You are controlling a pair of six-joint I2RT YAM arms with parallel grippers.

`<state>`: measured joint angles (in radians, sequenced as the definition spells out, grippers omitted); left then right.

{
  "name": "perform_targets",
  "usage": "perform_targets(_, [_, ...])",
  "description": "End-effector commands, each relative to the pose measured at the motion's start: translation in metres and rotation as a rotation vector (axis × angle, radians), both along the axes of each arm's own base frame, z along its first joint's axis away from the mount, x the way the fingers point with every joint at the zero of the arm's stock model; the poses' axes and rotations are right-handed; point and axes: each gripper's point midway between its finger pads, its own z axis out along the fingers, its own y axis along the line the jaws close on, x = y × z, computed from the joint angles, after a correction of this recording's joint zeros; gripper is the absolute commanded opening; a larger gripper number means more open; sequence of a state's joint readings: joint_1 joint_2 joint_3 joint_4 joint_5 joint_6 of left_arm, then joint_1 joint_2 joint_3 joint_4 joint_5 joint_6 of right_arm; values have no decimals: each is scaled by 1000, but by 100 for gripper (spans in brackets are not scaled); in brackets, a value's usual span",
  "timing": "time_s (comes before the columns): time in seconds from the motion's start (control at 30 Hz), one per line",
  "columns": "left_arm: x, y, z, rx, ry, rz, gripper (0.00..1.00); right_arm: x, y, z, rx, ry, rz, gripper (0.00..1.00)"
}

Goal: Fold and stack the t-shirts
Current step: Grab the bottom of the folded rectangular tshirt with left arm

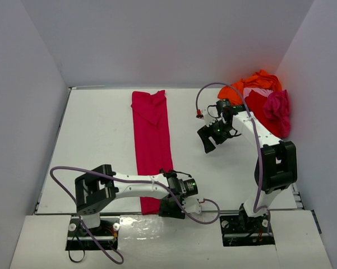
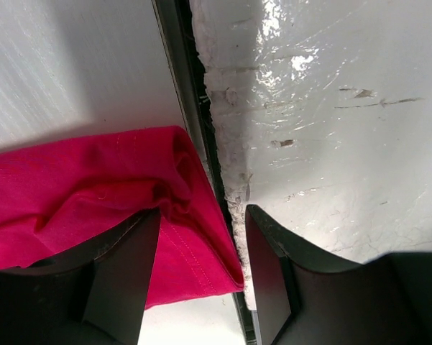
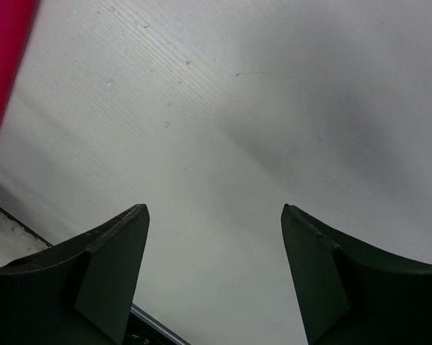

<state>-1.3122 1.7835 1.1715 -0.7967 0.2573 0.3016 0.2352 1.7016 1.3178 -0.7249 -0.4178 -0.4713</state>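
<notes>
A crimson pink-red t-shirt [image 1: 151,145], folded into a long narrow strip, lies on the table from the back to the near edge. My left gripper [image 1: 171,209] is at the strip's near end. In the left wrist view the left gripper [image 2: 203,212] is open, with the shirt's hemmed near corner [image 2: 194,251] lying between the jaws, unpinched. My right gripper [image 1: 209,142] hovers open and empty over bare table right of the strip. In the right wrist view the right gripper [image 3: 214,208] shows only table, with the crimson shirt's edge [image 3: 3,57] at top left.
A loose pile sits at the back right corner: an orange shirt [image 1: 259,80], a pale pink one [image 1: 253,90], a red one [image 1: 267,115] and a magenta one [image 1: 278,106]. Grey walls enclose the table. A dark seam [image 2: 178,79] marks the table's near edge beside the left gripper.
</notes>
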Motion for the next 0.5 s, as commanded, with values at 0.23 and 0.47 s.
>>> perform_targets(0.23, [-6, -5, -43, 102, -140, -85, 47, -7, 11, 33, 58, -81, 27, 73])
perform_targets(0.47, [-2, -11, -56, 127, -228, -124, 44, -14, 15, 43, 74, -109, 48, 73])
